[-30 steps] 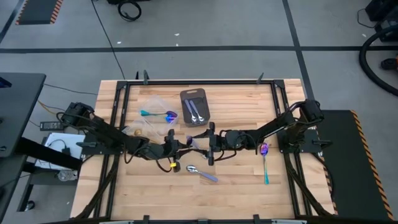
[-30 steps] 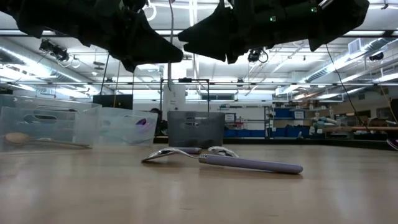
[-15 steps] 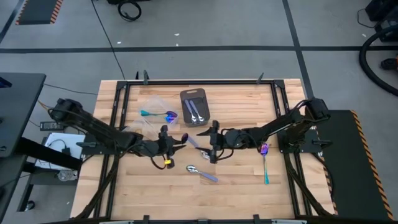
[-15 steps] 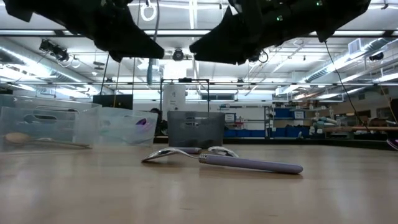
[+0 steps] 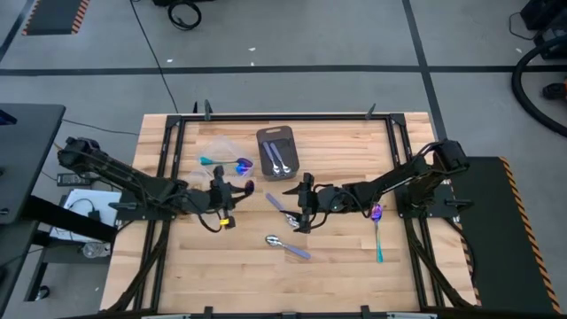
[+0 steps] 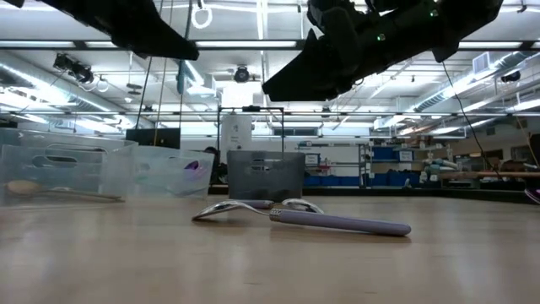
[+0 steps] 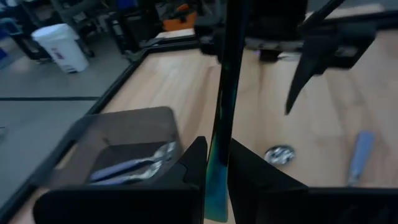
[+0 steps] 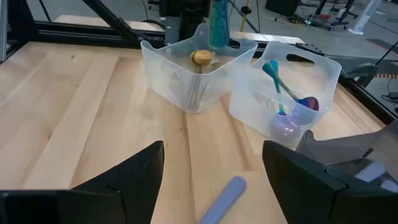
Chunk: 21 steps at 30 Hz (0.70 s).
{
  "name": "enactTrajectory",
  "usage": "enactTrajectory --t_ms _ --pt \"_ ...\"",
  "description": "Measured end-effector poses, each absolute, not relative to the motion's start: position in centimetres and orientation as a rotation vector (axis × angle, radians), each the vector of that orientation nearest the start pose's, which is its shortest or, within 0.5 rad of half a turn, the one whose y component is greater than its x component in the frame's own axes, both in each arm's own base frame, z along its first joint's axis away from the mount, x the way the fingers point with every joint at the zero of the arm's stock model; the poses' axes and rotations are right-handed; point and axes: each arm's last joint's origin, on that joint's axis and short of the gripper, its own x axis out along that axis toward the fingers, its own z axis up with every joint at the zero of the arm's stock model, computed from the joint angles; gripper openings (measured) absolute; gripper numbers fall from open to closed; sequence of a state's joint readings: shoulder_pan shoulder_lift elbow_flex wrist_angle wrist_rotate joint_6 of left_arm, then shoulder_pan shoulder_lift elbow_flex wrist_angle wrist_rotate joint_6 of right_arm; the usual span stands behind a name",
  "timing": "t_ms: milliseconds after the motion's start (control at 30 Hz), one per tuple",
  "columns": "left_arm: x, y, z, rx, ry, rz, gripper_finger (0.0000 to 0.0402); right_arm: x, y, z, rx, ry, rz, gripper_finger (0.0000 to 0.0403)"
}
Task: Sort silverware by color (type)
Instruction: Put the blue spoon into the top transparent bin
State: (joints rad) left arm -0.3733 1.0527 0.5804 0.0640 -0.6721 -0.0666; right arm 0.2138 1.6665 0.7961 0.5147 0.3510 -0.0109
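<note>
My left gripper (image 5: 232, 189) hangs above the table left of centre, near the two clear tubs, shut on an iridescent spoon (image 7: 219, 93) with a teal handle. Its purple bowl (image 5: 249, 187) points up. My right gripper (image 5: 301, 206) stands open near the table's middle, above a lavender-handled piece (image 5: 276, 202) that lies flat on the wood. A silver-bowled, lavender-handled spoon (image 5: 288, 246) lies nearer the front. Another purple and teal spoon (image 5: 377, 226) lies at the right. My left gripper pinches the spoon's teal handle (image 7: 215, 163) between its two fingers. The spoon stands upright, across the fingers, with the bowl end up. It is lifted clear of the table.
A dark grey tray (image 5: 278, 152) at the back holds silver spoons. One clear tub (image 8: 292, 87) holds a teal and purple spoon; the tub beside it (image 8: 193, 74) holds a gold spoon (image 8: 200, 59). Bare wood lies along the front and the right half.
My left gripper has drawn back from my right gripper toward the table's left edge and has risen, carrying the teal-handled spoon with it. The lavender-handled piece beneath shows now.
</note>
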Motion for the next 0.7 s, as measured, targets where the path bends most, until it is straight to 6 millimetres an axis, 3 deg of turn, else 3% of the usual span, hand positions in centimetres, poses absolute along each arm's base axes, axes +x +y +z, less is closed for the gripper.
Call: enactTrajectory --t_ms 333,700 --pt "18.9 -4.5 24.1 0.275 0.449 0.446 0.0044 33.2 6.2 18.5 -0.108 0.342 -0.129 0.0281" --pt "17.8 -1.1 22.3 0.458 0.73 0.623 0.0044 33.2 6.3 18.4 -0.116 0.348 -0.092 0.0281"
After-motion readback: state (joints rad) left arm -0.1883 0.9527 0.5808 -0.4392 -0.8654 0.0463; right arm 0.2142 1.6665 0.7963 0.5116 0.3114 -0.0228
